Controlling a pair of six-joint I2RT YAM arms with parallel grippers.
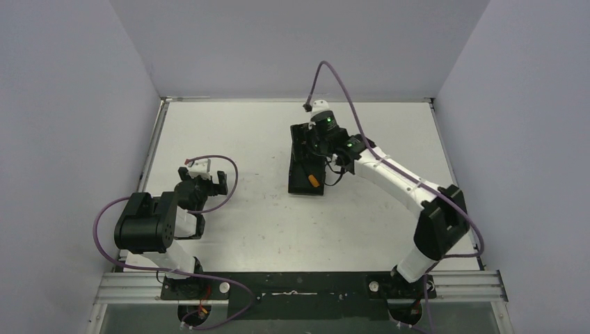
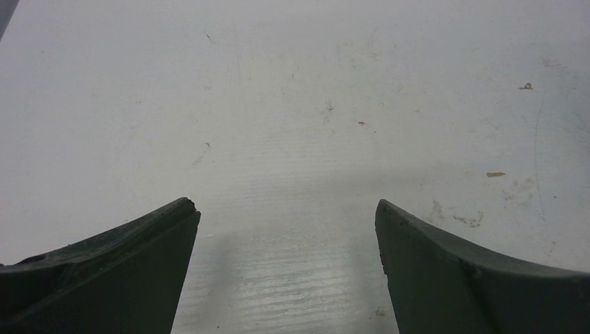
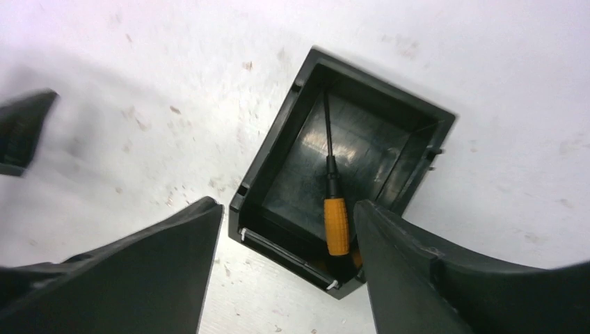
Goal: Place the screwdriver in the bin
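White scuffed tabletop [image 1: 229,132] between pale grey walls, with the bin [image 3: 273,142] right of centre, toward the far side. Shows the screwdriver [image 3: 332,191] flat on the bin's floor, orange handle against the near wall, shaft pointing to the far end; looks like task all but done. Finds the right gripper [image 3: 285,207] poised above the near end of the bin, jaws spread wide, gripping nothing, one finger just beside the handle. Calls for a clean retreat: lift straight up, keep the jaws wide, avoid any sideways drift — could otherwise nudge the handle or catch the low wall and drag the bin. Leaves the left gripper [image 2: 285,205] alone near left, jaws wide over bare table.
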